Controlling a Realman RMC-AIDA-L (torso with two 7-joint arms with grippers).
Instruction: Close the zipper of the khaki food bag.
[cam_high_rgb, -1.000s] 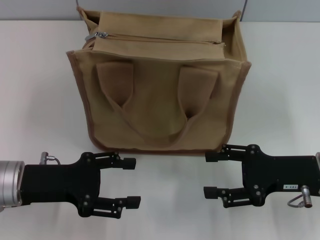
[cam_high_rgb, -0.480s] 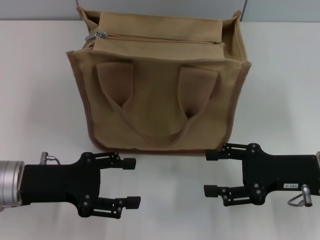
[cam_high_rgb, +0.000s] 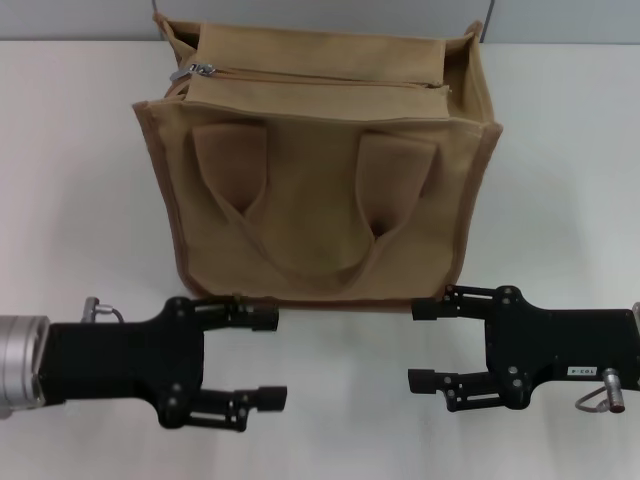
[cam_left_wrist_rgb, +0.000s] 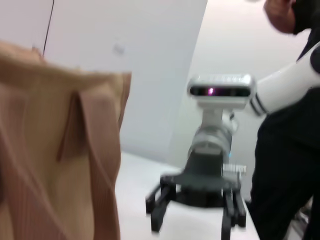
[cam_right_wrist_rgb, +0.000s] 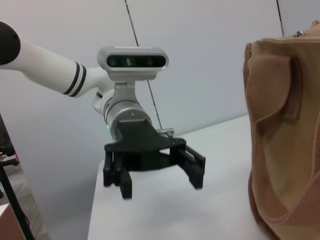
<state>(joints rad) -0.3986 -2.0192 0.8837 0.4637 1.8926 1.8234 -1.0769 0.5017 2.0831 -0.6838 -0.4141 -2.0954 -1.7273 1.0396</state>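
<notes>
**Both grippers open, holding nothing, in front of the bag**

The left gripper (cam_high_rgb: 268, 358) and the right gripper (cam_high_rgb: 420, 345) sit low over the white desk (cam_high_rgb: 70, 180), each spread wide, touching nothing. One khaki food bag (cam_high_rgb: 320, 160) stands upright just behind them, two loop handles. One zipper (cam_high_rgb: 320, 78) crosses its top, silver pull tab (cam_high_rgb: 197, 70) at the left end.

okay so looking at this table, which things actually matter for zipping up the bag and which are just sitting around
Part of the job:
- khaki food bag, standing on the table
- zipper across its top, silver pull tab at the robot's left end
- left pincer, open, in front of the bag
- right pincer, open, in front of the bag

Just there:
- white table
- nothing else lies on it
</notes>
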